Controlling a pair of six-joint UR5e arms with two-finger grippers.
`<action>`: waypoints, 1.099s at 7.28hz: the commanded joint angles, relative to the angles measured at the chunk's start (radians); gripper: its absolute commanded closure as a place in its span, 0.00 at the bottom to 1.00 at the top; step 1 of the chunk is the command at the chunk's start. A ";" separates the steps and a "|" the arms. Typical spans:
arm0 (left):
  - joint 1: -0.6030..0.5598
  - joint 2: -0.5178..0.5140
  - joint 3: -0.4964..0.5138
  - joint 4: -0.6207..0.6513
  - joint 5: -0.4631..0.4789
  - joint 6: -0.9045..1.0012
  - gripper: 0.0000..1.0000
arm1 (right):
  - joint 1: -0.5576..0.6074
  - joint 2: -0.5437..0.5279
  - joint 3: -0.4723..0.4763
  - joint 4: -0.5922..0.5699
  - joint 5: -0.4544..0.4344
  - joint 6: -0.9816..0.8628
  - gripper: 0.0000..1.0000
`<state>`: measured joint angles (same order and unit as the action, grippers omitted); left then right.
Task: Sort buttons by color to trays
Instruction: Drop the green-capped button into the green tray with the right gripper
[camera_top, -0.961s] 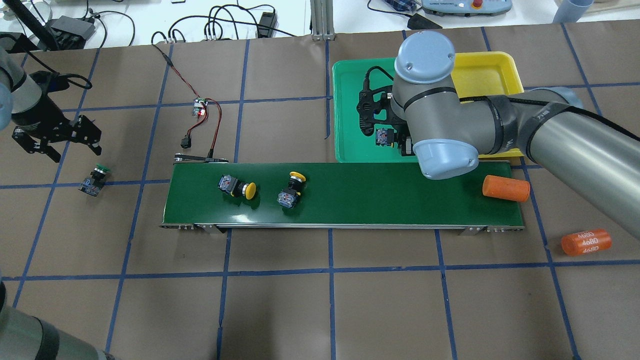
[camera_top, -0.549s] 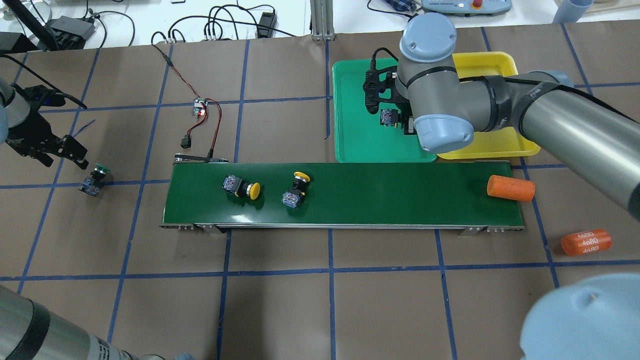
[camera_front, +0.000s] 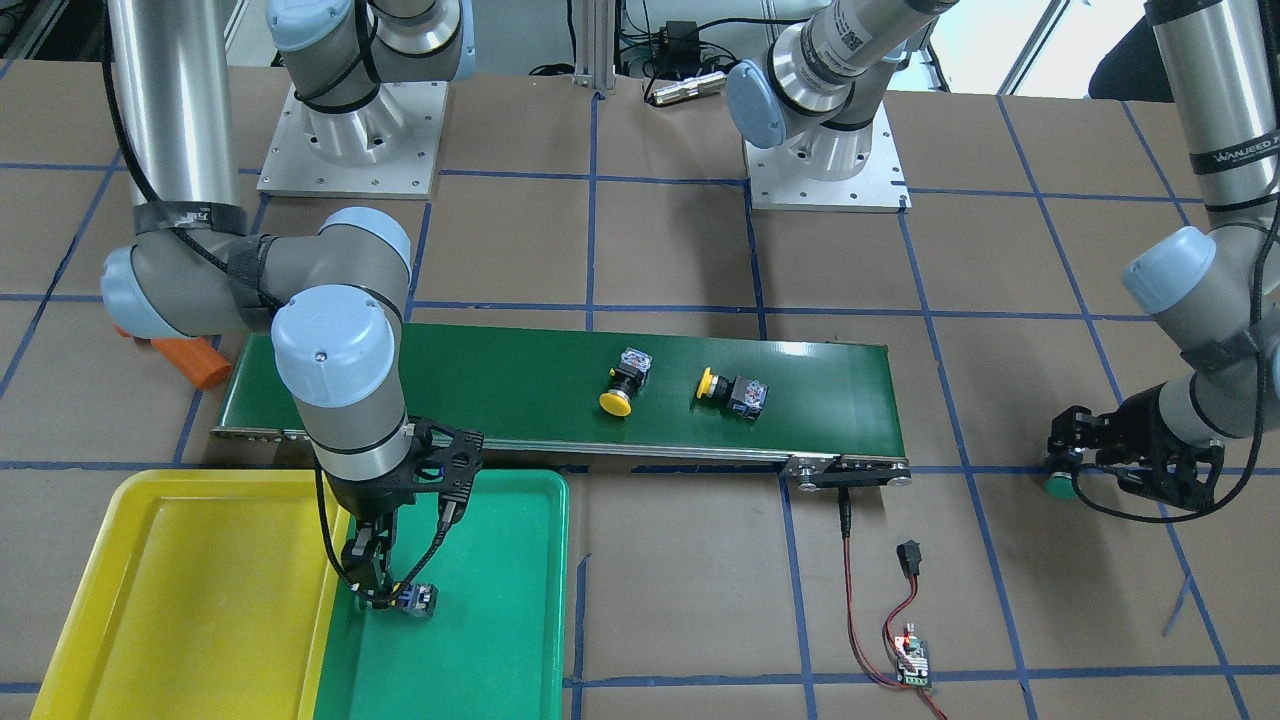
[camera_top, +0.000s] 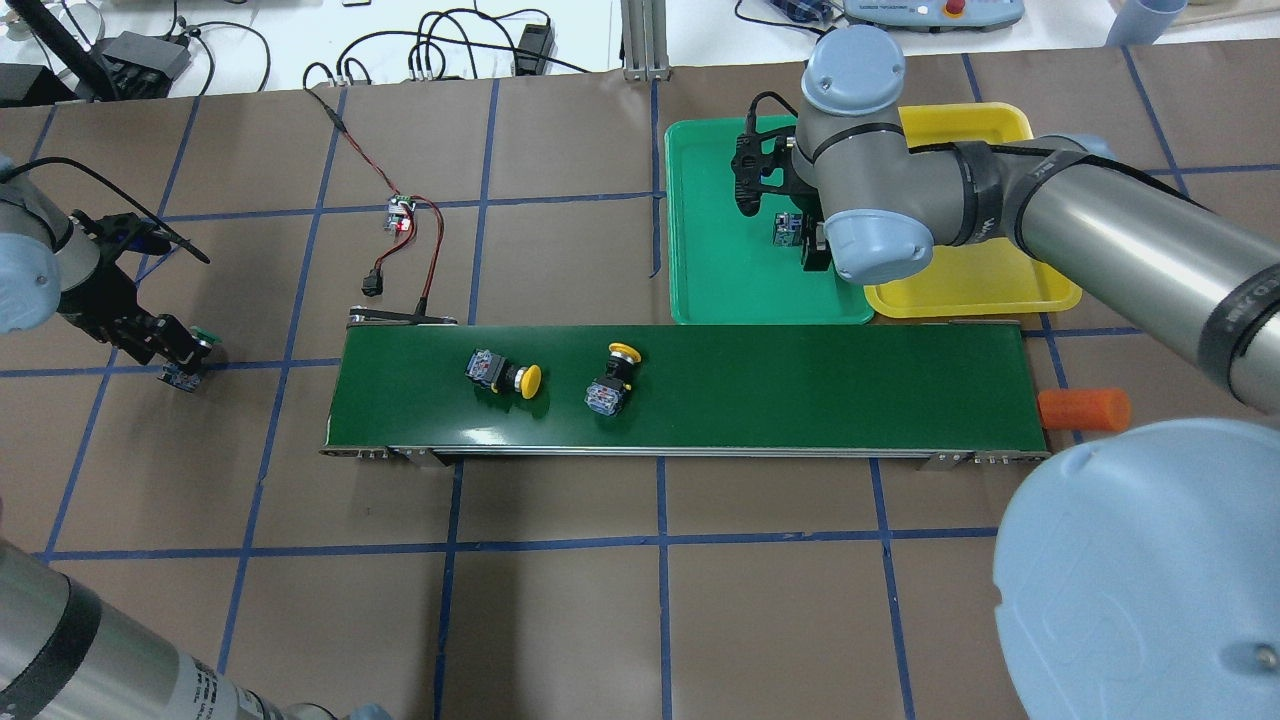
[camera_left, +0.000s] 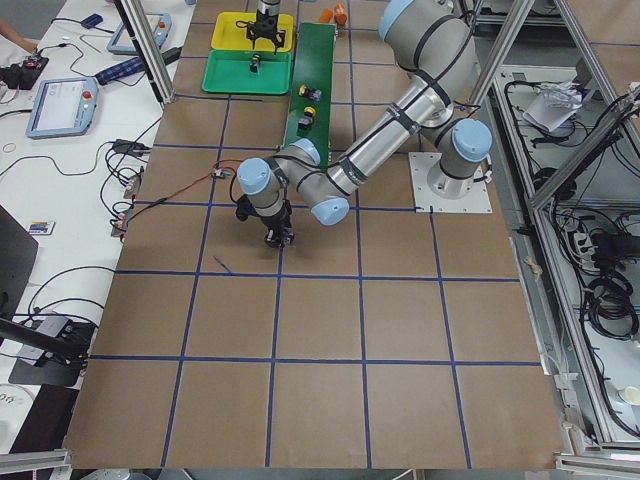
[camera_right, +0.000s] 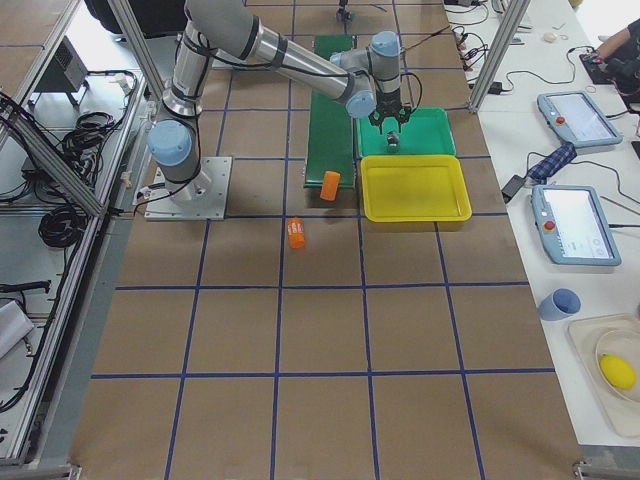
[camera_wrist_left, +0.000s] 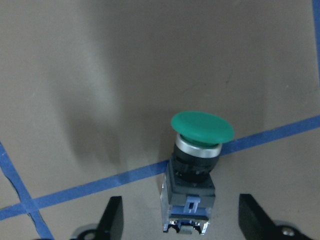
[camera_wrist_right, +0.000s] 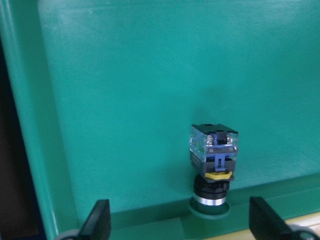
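The right tool (camera_wrist_right: 182, 225), spread, hangs over one green-capped switch (camera_wrist_right: 214, 145) in the matching green plastic tray (camera_wrist_right: 125, 75). The left tool (camera_wrist_left: 183, 222), spread, straddles the second green-capped switch (camera_wrist_left: 200, 150) on the brown worktop (camera_wrist_left: 150, 60), ready for pinching.

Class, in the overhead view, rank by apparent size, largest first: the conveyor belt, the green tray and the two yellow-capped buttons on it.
1. conveyor belt
2. green tray, partly hidden by the right arm
3. view-left yellow button and view-right yellow button: alike, not ranked

text | left arm sleeve (camera_front: 1245, 152) | "WANJEED", rest cut off
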<state>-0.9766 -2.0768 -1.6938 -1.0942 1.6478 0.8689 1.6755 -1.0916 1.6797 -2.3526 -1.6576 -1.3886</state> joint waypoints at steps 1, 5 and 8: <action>0.000 -0.014 0.000 0.005 -0.006 0.001 0.55 | -0.006 -0.110 0.130 0.003 -0.007 -0.085 0.00; -0.093 0.094 0.022 -0.018 -0.042 -0.001 0.98 | -0.011 -0.297 0.369 0.010 -0.007 -0.178 0.03; -0.342 0.286 -0.068 -0.075 -0.028 0.004 1.00 | -0.014 -0.300 0.373 -0.010 -0.007 -0.004 0.01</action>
<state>-1.2187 -1.8645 -1.7211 -1.1523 1.6141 0.8716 1.6643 -1.3893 2.0538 -2.3519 -1.6660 -1.5094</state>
